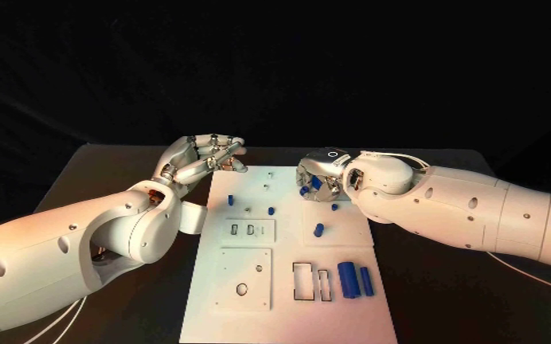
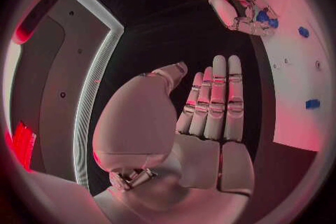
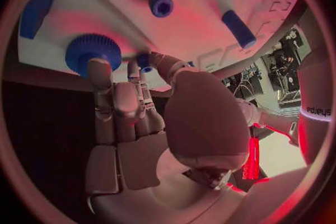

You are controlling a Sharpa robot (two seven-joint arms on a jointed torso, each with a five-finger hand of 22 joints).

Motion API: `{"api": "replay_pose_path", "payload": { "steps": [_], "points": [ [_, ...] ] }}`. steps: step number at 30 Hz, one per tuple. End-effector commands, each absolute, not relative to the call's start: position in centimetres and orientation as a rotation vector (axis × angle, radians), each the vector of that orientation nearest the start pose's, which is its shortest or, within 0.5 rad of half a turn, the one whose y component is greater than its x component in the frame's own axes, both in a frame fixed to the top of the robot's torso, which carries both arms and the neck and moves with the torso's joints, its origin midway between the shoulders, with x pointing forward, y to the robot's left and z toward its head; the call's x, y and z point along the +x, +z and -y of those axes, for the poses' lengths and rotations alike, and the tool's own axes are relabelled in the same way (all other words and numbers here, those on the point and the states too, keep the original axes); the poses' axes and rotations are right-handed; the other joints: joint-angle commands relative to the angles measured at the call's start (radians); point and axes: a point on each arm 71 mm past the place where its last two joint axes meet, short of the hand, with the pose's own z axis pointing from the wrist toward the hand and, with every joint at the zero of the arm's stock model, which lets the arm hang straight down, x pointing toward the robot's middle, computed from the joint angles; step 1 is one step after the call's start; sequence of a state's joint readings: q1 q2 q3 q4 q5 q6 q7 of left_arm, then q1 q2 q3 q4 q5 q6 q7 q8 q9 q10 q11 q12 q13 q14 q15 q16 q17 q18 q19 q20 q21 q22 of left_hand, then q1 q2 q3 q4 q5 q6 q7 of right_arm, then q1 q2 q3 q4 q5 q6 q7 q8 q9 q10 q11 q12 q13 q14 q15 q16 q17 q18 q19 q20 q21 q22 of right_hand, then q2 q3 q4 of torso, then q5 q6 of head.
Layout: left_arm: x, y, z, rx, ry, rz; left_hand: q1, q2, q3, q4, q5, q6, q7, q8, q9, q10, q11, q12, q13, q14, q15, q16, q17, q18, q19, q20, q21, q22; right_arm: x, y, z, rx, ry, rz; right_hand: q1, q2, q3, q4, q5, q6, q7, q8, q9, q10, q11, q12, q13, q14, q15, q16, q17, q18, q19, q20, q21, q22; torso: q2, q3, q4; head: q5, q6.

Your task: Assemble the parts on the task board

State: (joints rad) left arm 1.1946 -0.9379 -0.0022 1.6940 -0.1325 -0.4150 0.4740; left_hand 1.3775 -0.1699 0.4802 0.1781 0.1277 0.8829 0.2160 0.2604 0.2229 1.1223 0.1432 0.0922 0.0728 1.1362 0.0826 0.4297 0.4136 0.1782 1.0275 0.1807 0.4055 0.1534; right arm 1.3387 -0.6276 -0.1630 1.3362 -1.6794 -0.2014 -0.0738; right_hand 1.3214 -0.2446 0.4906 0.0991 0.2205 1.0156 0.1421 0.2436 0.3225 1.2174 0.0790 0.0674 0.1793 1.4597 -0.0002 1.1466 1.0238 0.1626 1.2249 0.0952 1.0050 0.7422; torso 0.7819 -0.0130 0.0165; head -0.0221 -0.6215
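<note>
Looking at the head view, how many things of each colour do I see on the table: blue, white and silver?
Small blue parts: 6 that can be told apart; more may hide under the right hand
White flat task board: 1
Silver many-fingered hands, left and right: 2
Total: 9

task board (image 1: 287, 296) — white, flat, mid-table; parts (image 1: 347, 270) — blue, scattered on it

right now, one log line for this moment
left robot hand: empty, at board far corner | right robot hand: on blue knob | rods: lying near
</note>
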Motion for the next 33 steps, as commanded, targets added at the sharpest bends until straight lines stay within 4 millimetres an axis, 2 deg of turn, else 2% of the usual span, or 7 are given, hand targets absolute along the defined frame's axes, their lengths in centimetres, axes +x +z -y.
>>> {"api": "replay_pose_path", "payload": {
  "steps": [1,4,10,15,19,27,33],
  "points": [
    [46.1,-14.3,-20.8,-0.921,-1.584,-1.299,-0.005,0.003,0.004,0.004,0.003,-0.005,0.002,-0.003,0.001,0.001,0.005,-0.006,-0.001,-0.008,-0.001,0.006,0.001,0.002,-0.003,-0.002,0.006,0.001,52.0,-17.7,13.7,-0.575,0.493,-1.654,0.001,0.009,0.008,0.0,0.006,0.01,-0.001,0.007,0.003,0.008,-0.004,0.001,0.002,0.02,-0.004,0.009,0.007,-0.021,0.008,0.0,0.011,0.013,0.002,-0.0002,0.001,0.001,-0.002],
    [46.1,-14.3,-20.9,-0.923,-1.583,-1.298,-0.005,0.003,0.004,0.004,0.003,-0.005,0.002,-0.003,0.001,0.001,0.005,-0.006,-0.001,-0.008,-0.001,0.006,0.001,0.002,-0.003,-0.002,0.006,0.001,51.9,-17.6,13.6,-0.57,0.498,-1.641,0.01,0.018,0.02,-0.001,0.005,0.021,-0.006,0.014,0.012,0.02,-0.008,0.003,0.007,0.021,-0.008,0.021,0.016,-0.023,0.011,-0.002,0.025,0.03,0.002,-0.0003,0.0006,0.001,-0.004],
    [46.1,-14.3,-20.9,-0.924,-1.583,-1.299,-0.006,0.003,0.004,0.004,0.003,-0.005,0.002,-0.003,0.001,0.001,0.005,-0.007,-0.001,-0.009,-0.001,0.006,0.002,0.002,-0.003,-0.001,0.006,0.002,51.9,-17.0,13.8,-0.525,0.508,-1.565,0.03,0.046,0.059,-0.008,-0.028,0.041,-0.016,0.032,0.037,0.041,-0.017,0.004,0.016,0.025,-0.016,0.053,0.041,-0.029,0.023,-0.007,0.063,0.082,0.002,-0.0005,-0.0005,0.003,-0.006],
    [46.1,-14.4,-21.0,-0.928,-1.58,-1.3,-0.006,0.004,0.004,0.005,0.003,-0.005,0.002,-0.003,0.001,0.001,0.006,-0.007,-0.001,-0.009,-0.001,0.007,0.003,0.002,-0.003,-0.001,0.007,0.002,51.7,-16.5,14.1,-0.477,0.511,-1.505,0.03,0.051,0.074,-0.012,-0.036,0.054,-0.025,0.049,0.058,0.059,-0.025,0.007,0.024,0.026,-0.022,0.068,0.052,-0.032,0.03,-0.011,0.086,0.113,0.001,0.0,0.0001,0.004,-0.004],
    [46.2,-14.4,-21.0,-0.931,-1.577,-1.3,-0.006,0.004,0.005,0.005,0.003,-0.005,0.002,-0.003,0.002,0.001,0.006,-0.007,-0.001,-0.01,-0.001,0.007,0.004,0.002,-0.004,-0.001,0.007,0.002,51.6,-16.2,14.1,-0.454,0.52,-1.485,0.034,0.055,0.082,-0.02,-0.036,0.061,-0.031,0.061,0.073,0.067,-0.03,0.008,0.029,0.025,-0.026,0.071,0.052,-0.034,0.033,-0.014,0.097,0.129,0.001,-0.0015,0.0003,0.003,-0.001],
    [46.3,-14.4,-21.1,-0.934,-1.574,-1.302,-0.006,0.003,0.005,0.004,0.004,-0.006,0.003,-0.004,0.002,0.0,0.006,-0.008,-0.001,-0.011,0.0,0.008,0.005,0.002,-0.004,-0.001,0.007,0.002,51.9,-15.5,13.3,-0.409,0.525,-1.46,0.029,0.052,0.083,-0.02,-0.037,0.06,-0.031,0.064,0.08,0.067,-0.03,0.006,0.031,0.024,-0.026,0.07,0.047,-0.035,0.035,-0.015,0.103,0.137,0.003,-0.0015,0.0006,0.002,0.005],
    [46.3,-14.5,-21.0,-0.935,-1.576,-1.305,-0.005,0.003,0.006,0.004,0.004,-0.007,0.004,-0.005,0.002,-0.001,0.007,-0.009,-0.001,-0.012,0.0,0.008,0.007,0.002,-0.005,-0.001,0.008,0.002,52.8,-15.2,12.4,-0.386,0.507,-1.438,0.023,0.05,0.084,-0.019,-0.037,0.055,-0.03,0.065,0.084,0.066,-0.029,0.004,0.032,0.023,-0.026,0.069,0.045,-0.036,0.036,-0.015,0.107,0.143,0.006,-0.0025,0.0041,0.001,0.008]
  ]
}}
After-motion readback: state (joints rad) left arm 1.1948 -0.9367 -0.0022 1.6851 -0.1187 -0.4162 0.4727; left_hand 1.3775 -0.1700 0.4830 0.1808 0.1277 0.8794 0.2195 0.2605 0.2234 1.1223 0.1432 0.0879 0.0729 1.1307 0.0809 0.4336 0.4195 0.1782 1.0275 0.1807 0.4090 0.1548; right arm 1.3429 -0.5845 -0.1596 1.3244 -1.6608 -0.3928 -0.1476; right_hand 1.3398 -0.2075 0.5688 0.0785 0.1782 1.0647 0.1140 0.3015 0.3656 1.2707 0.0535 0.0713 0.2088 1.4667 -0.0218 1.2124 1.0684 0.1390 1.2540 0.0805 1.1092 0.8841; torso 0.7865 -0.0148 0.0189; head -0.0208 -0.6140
